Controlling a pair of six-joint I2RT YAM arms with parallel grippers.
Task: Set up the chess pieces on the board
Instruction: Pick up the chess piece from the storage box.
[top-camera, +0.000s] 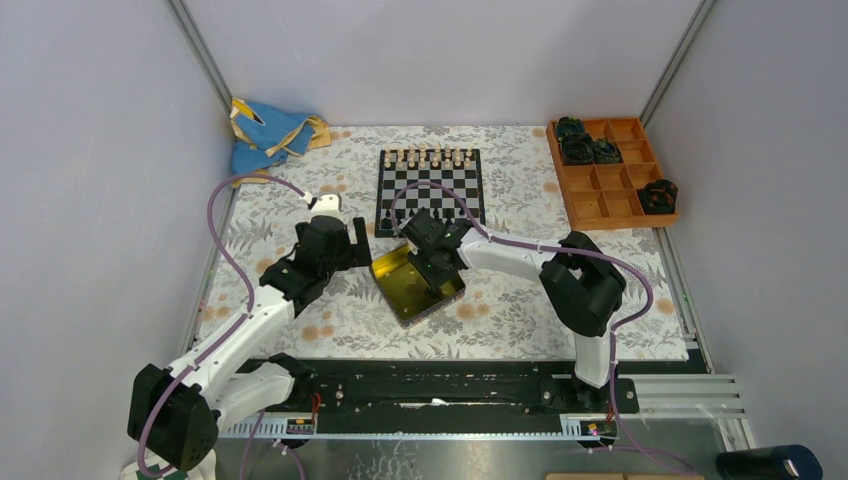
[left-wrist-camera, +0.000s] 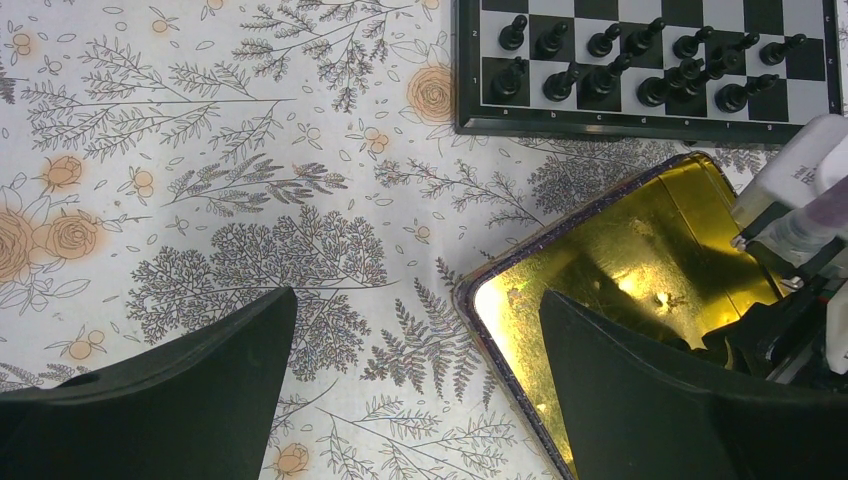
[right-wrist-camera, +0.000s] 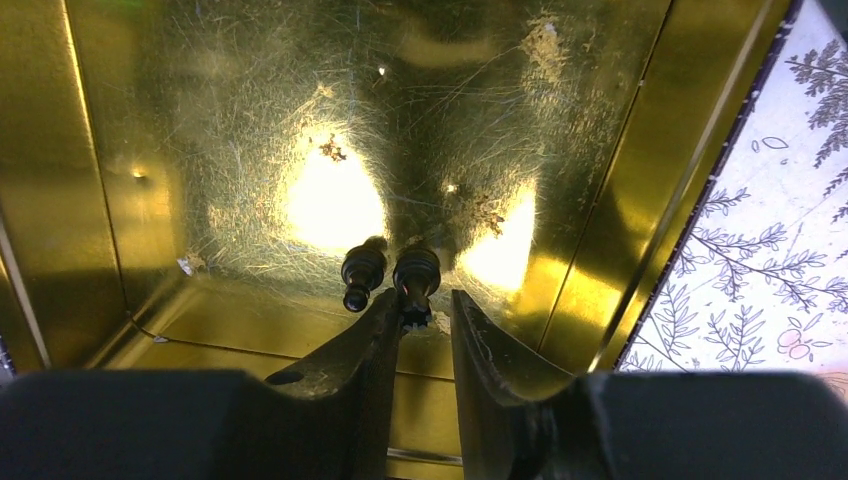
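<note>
Right wrist view: two black chess pieces (right-wrist-camera: 365, 272) lie inside the yellow tin (right-wrist-camera: 180, 120).
Glossy and knob-headed, they rest just ahead of the right pincer (right-wrist-camera: 428, 300), which is part-spread with one piece's head at its fingertips. The left pincer (left-wrist-camera: 418, 295) is spread wide, and the board (left-wrist-camera: 600, 128) sits well ahead of it with black ranks not yet filled; its edge markings are too small to read.

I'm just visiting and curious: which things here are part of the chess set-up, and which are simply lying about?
Part of the job: chessboard; black chess pieces standing on it; cream pieces; two more pieces in the yellow tin.
Lying about: blue cloth; wooden tray; dark lumps in it.
</note>
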